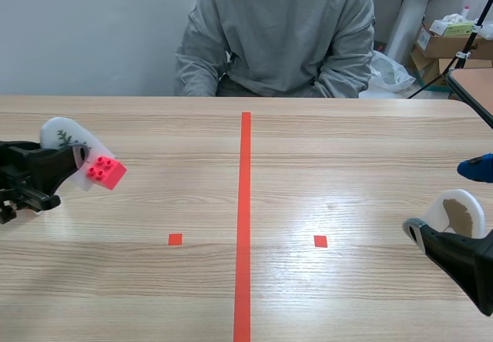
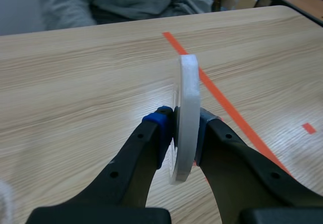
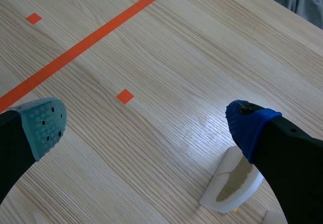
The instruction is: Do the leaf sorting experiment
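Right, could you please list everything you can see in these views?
held disc: one, white, upright in the left gripper
loose disc: one, white with brown leaf, on the table beside the right gripper
block: one, red, beside the held disc
boxes: several, brown, behind the table
table: one, light wood, under everything
person: one, grey top, seated across the table
left gripper: one, black, shut on the held disc
right gripper: one, black, open
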{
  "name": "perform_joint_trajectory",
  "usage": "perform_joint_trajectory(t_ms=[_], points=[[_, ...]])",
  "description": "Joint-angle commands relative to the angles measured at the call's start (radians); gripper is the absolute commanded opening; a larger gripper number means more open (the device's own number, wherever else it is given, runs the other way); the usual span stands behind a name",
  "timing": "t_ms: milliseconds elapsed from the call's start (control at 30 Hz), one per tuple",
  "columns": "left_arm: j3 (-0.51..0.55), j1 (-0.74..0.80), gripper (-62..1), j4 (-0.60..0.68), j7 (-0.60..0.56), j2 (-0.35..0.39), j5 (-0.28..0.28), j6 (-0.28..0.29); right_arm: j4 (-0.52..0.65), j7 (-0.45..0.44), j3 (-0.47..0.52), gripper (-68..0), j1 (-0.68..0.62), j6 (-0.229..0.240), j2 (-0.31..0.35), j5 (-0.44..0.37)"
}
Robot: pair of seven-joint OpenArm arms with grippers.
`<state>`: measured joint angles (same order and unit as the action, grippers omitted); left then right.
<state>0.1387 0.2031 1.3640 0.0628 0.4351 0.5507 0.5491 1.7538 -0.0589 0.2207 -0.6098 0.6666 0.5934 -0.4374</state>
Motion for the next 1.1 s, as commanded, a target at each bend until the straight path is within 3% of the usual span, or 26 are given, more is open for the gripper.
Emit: perform_joint_trajectory(t_ms=[0, 200, 367, 500, 633, 1067], points=[[0.003, -0.003, -55.4, -0.005, -0.013, -0.002, 0.007, -0.035, 0.008, -0.015, 0.004, -0.8, 0.014, -0.004, 0.010, -0.011], [0.015, -0.013, -55.4, -0.101, -0.046, -0.002, -0.072, -0.130, 0.008, -0.015, 0.004, -0.8, 0.014, -0.004, 0.010, -0.012], [0.015, -0.049, -55.4, -0.214, -0.067, -0.002, -0.092, -0.213, 0.008, -0.015, 0.004, -0.8, 0.014, -0.004, 0.010, -0.012], [0.015, -0.078, -55.4, -0.290, -0.074, -0.002, -0.135, -0.231, 0.008, -0.015, 0.004, -0.8, 0.014, -0.004, 0.010, -0.012], [0.015, -0.093, -55.4, -0.334, -0.097, -0.002, -0.181, -0.294, 0.008, -0.015, 0.004, -0.8, 0.014, -0.004, 0.010, -0.012], [0.015, -0.104, -55.4, -0.382, -0.100, -0.004, -0.254, -0.323, 0.008, -0.019, 0.004, -0.8, 0.014, -0.004, 0.010, -0.012]])
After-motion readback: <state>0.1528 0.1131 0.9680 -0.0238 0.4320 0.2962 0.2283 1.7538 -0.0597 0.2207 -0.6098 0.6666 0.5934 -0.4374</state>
